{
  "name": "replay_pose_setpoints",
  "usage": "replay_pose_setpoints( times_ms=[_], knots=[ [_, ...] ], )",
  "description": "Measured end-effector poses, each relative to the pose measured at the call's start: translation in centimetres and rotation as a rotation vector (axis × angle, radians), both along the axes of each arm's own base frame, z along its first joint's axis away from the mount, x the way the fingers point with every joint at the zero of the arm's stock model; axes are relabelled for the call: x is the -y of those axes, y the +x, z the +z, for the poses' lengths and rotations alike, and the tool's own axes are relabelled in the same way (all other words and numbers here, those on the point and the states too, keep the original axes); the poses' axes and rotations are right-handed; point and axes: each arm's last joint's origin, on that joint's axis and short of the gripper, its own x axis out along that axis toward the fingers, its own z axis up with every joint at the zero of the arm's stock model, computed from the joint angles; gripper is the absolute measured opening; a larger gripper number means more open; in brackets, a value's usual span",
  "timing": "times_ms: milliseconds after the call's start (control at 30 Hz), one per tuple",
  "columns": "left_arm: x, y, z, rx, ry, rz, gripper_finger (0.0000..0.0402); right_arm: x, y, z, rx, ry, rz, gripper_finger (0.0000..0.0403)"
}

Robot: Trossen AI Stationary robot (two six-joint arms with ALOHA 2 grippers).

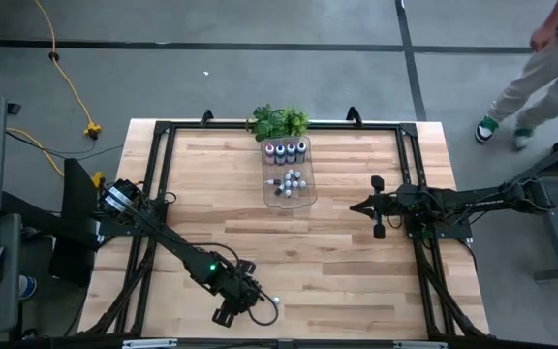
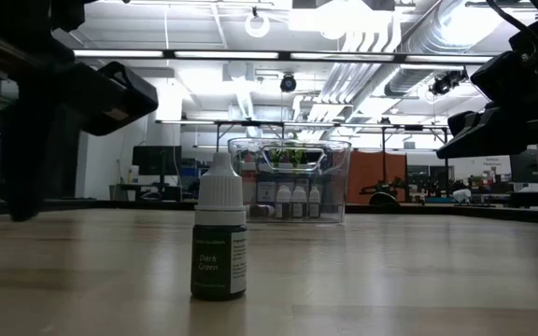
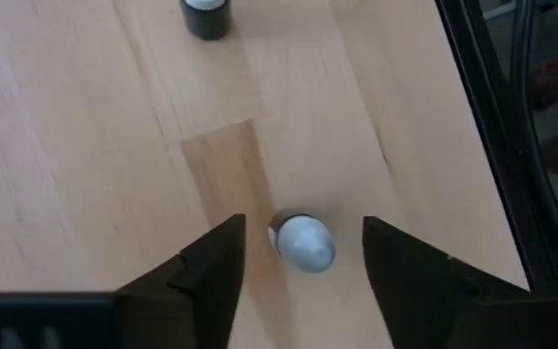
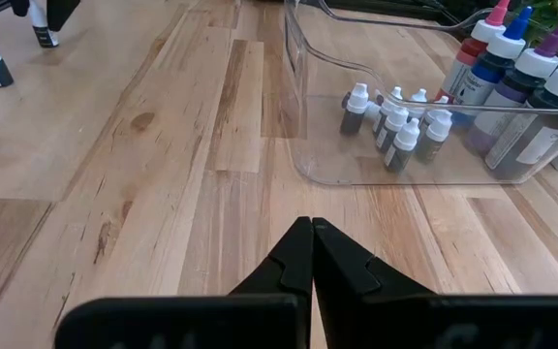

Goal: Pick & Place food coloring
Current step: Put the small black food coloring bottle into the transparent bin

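Note:
The food coloring is mostly in the clear tray (image 1: 290, 184): bigger bottles (image 4: 511, 73) with pink, blue and purple tops, and small white-capped ones (image 4: 395, 121). Two small bottles stand upright on the table near its near edge. One (image 3: 303, 242) stands between the fingers of my open left gripper (image 3: 303, 267), which reaches down over it with a gap on each side. The other, labelled Dark Green (image 2: 219, 238), stands just to the right (image 1: 275, 301). My left gripper (image 1: 245, 294) hides the first bottle in the high view. My right gripper (image 4: 310, 237) is shut, hovering right of the tray (image 1: 376, 206).
A green leafy plant (image 1: 279, 122) sits at the far edge behind the tray. A black frame (image 1: 153, 174) runs around the tabletop, and its rail (image 3: 497, 145) passes close to the left gripper. Bare wood lies between the tray and the near edge. A person (image 1: 536, 73) walks beyond the table.

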Motion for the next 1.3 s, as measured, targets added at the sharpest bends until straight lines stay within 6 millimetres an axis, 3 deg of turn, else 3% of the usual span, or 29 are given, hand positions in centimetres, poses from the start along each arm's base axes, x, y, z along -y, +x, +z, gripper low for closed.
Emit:
replay_pose_setpoints(
  times_ms=[233, 700, 833, 1100, 1300],
  knots=[
    [0.0, 0.0, 0.0, -0.004, -0.005, -0.003, 0.0139, 0.0, 0.0, 0.0, 0.0, 0.0, 0.0, 0.0],
    [0.0, 0.0, 0.1, -0.002, -0.009, 0.02, 0.0047, 0.0, 0.0, 0.0, 0.0, 0.0, 0.0, 0.0],
    [0.0, 0.1, 0.3, -0.011, -0.002, 0.022, 0.0037, 0.0, 0.0, 0.0, 0.0, 0.0, 0.0, 0.0],
    [-0.8, 1.5, 3.2, -0.008, 0.021, 0.066, 0.0043, 0.0, 0.0, 0.0, 0.0, 0.0, 0.0, 0.0],
    [-1.9, 2.6, 7.3, 0.024, 0.068, 0.141, 0.0043, 0.0, 0.0, 0.0, 0.0, 0.0, 0.0, 0.0]
  ],
)
